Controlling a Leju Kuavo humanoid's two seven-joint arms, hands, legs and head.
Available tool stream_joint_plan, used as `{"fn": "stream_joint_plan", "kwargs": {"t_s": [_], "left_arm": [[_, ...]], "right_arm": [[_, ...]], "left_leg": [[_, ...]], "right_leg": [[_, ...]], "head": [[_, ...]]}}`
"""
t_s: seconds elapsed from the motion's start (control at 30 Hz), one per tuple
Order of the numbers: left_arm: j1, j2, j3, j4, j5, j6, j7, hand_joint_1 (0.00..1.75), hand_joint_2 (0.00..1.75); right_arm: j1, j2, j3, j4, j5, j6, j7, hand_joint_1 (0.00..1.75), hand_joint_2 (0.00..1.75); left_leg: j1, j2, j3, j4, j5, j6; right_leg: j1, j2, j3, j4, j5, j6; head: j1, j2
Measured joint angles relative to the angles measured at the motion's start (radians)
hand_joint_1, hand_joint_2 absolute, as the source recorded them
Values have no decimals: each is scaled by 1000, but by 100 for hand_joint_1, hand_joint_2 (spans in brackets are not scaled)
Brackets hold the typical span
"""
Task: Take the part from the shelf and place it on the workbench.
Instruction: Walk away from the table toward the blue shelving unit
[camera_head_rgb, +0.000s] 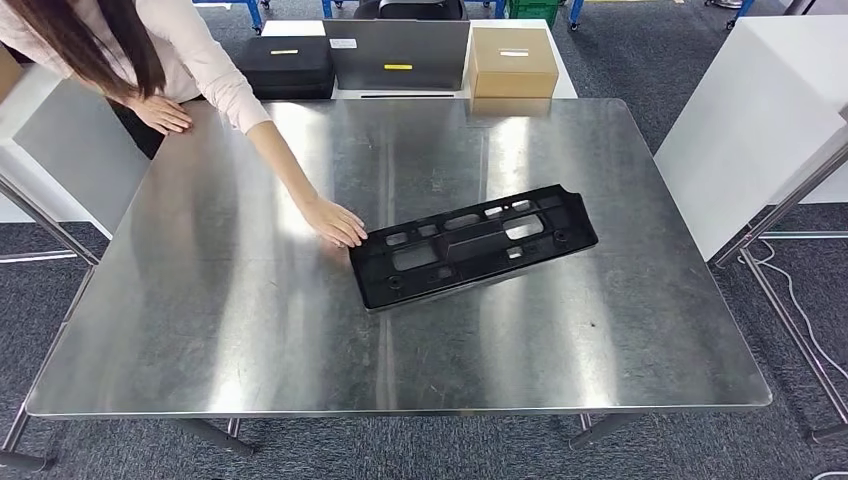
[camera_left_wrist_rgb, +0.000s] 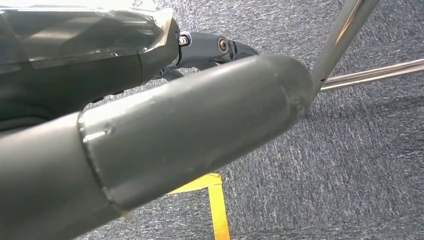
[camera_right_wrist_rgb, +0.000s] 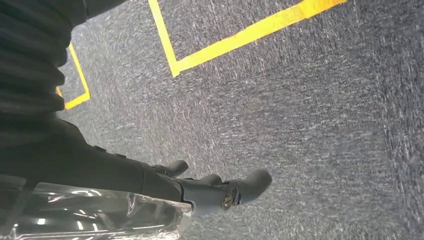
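Right robot hand (camera_right_wrist_rgb: 220, 190), seemingly empty, above carpet (camera_right_wrist_rgb: 300, 125).

**counter state**

steel counter (camera_head_rgb: 250, 330), shiny top, on thin metal legs over grey carpet floor (camera_head_rgb: 690, 440). black plastic part (camera_head_rgb: 472, 244) lies flat near the middle, tilted, right end farther back. a person's hand (camera_head_rgb: 335, 221) rests on the top, touching the part's left end; their other hand (camera_head_rgb: 160, 113) presses the far left corner.

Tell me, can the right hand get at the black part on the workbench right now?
Probably not cleanly: the right hand hangs over the carpet holding nothing, and a person's hand rests at the near end of the black part on the workbench.
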Motion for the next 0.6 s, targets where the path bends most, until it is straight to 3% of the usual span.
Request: {"fn": "stream_joint_plan", "kwargs": {"t_s": [0.6], "left_arm": [[3, 0, 0, 1, -4, 14, -1, 0, 0]], "right_arm": [[-1, -4, 37, 7, 40, 9, 17, 0, 175]], "left_leg": [[0, 0, 0, 0, 0, 0]], "right_leg": [[0, 0, 0, 0, 0, 0]], "head": [[0, 0]]}}
